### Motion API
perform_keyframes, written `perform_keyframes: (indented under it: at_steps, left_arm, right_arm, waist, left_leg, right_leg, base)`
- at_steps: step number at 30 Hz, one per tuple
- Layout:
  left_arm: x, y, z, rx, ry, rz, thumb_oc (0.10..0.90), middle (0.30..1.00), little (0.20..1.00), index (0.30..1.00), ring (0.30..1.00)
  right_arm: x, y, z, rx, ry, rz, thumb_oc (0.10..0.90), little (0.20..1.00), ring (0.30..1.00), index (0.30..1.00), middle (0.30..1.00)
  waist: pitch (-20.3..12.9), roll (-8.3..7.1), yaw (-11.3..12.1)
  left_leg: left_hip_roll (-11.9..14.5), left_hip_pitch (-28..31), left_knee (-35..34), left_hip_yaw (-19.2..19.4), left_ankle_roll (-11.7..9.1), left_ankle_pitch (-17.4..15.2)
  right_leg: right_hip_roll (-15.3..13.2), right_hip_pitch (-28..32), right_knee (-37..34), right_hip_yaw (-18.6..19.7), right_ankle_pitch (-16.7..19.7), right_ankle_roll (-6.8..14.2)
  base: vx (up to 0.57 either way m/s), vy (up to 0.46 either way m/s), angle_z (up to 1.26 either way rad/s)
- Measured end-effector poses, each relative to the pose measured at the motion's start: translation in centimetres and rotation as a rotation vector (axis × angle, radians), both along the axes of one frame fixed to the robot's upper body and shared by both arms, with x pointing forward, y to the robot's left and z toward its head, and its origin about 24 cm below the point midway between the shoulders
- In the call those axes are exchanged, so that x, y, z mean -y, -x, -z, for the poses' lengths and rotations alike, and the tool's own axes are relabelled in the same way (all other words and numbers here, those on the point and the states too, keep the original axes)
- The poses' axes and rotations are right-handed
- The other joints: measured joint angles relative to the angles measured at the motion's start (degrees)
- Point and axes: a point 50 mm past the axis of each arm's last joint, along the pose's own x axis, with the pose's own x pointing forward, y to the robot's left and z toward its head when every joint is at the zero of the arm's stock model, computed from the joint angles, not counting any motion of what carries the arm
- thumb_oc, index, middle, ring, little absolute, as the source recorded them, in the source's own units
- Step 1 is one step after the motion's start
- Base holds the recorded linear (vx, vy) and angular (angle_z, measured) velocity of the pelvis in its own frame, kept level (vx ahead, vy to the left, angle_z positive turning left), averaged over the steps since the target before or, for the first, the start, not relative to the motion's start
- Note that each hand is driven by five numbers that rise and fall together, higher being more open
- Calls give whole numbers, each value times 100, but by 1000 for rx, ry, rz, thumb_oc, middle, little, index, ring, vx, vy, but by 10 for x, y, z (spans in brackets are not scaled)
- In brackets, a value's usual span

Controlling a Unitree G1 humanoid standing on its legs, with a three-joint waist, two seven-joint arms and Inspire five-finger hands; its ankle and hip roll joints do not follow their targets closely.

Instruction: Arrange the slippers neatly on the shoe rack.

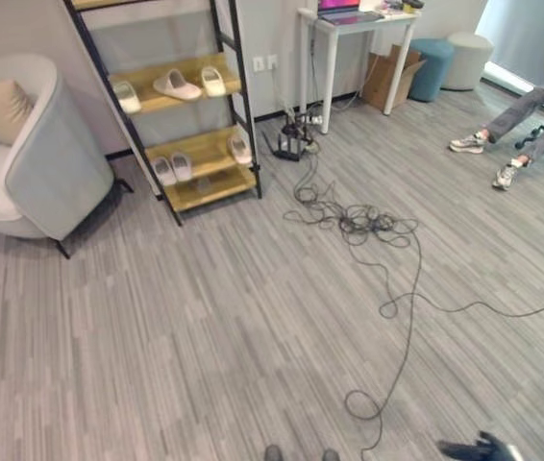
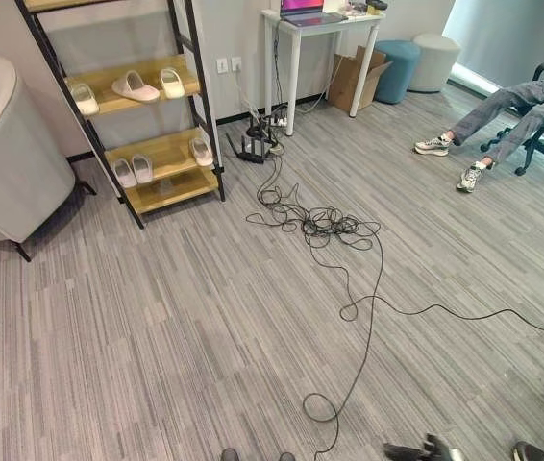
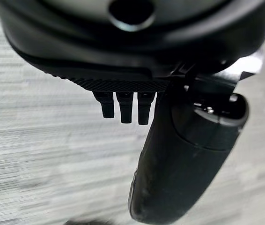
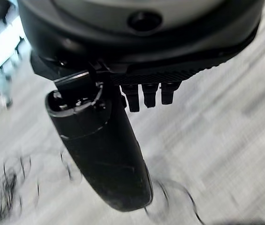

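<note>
Six pale slippers (image 1: 177, 86) already sit on the shoe rack (image 1: 205, 188) across the room, three per shelf, some crooked. Left robot hand (image 3: 179, 154) and right robot hand (image 4: 99, 150) hang relaxed, holding nothing; straightening likely remains.

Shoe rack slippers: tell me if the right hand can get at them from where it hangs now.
Probably not. The right hand hangs low over bare floor, fingers relaxed and holding nothing, while the slippers sit on the shoe rack far across the room. Nothing blocks the way; the robot would have to walk closer.
</note>
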Motion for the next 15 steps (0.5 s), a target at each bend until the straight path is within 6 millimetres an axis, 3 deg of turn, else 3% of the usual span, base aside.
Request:
perform_keyframes:
  at_steps: [4,10,14,15]
  left_arm:
    - [21,-6,6,-4,48,84,800,900,900,900,900]
    - [36,-14,8,-14,66,247,800,900,900,900,900]
    - [43,-24,8,23,79,278,800,900,900,900,900]
    - [43,-34,6,55,69,289,800,900,900,900,900]
  right_arm:
    - [-18,7,9,-55,-50,-44,800,900,900,900,900]
    - [-19,16,11,-123,-21,-172,800,900,900,900,900]
    - [-25,7,11,-142,2,-308,800,900,900,900,900]
    - [-30,-2,11,-138,25,-402,800,900,900,900,900]
  waist:
    - [77,73,-1]
    - [100,86,-27]
    - [197,49,-19]
    - [349,27,10]
  left_leg:
    - [-15,-12,-22,-40,-94,-88]
    - [1,-73,-20,-88,-95,-92]
    - [39,-80,64,-102,-96,-64]
    - [88,-178,226,-76,-245,-170]
  right_leg:
    - [-16,8,0,-35,-18,16]
    - [-5,-8,41,-120,-54,-28]
    - [39,-77,129,-127,-158,-44]
    - [108,-154,270,-75,-268,-104]
  base:
    - [55,-42,5]
    - [72,-102,4]
    - [63,-207,1]
    - [44,-275,-5]
